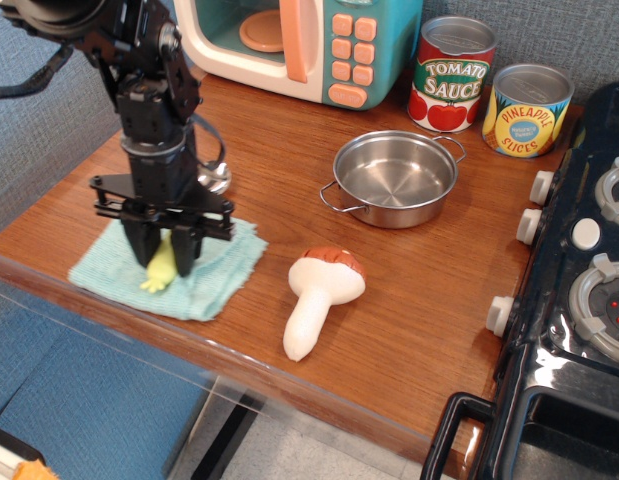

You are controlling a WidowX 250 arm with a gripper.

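Observation:
My black gripper [165, 262] points straight down over a light teal cloth [219, 270] near the table's front left edge. Its two fingers are shut on a small yellow-green toy vegetable [161, 273], whose tip sticks out below them against the cloth. To the right, a toy mushroom [319, 295] with a white stem and brown cap lies on the wooden table [409, 300], apart from the gripper.
A steel pot [395, 177] stands mid-table. Behind it are a toy microwave [299, 40], a tomato sauce can [452, 73] and a pineapple slices can [529, 108]. A black toy stove [579, 290] fills the right side.

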